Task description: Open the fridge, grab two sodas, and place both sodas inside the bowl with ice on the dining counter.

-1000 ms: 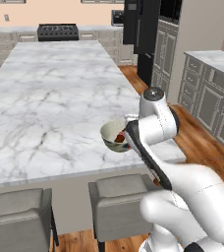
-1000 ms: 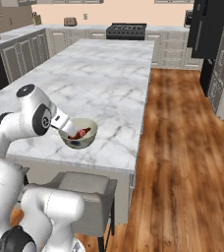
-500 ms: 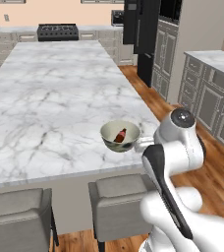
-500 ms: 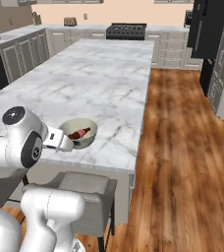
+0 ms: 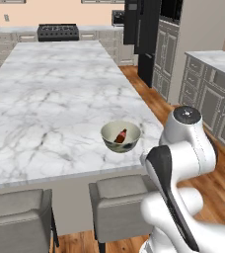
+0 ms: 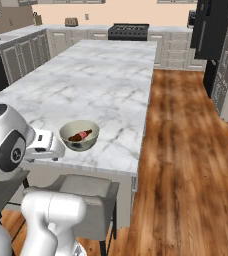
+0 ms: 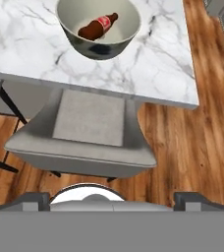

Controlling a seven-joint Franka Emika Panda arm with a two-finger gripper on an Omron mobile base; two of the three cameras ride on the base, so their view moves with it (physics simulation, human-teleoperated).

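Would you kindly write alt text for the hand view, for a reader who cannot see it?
A cream-white bowl holding a dark brown cola bottle with a red label sits near the edge of a white marble dining counter. Below the counter's edge stands a grey stool on a wooden floor; the open gripper is at the bottom, holding nothing.

A dark brown cola bottle with a red label is lying in the round cream-white bowl, upper centre, on the white grey-veined marble counter; grey stools are showing below, over brown wood floor.
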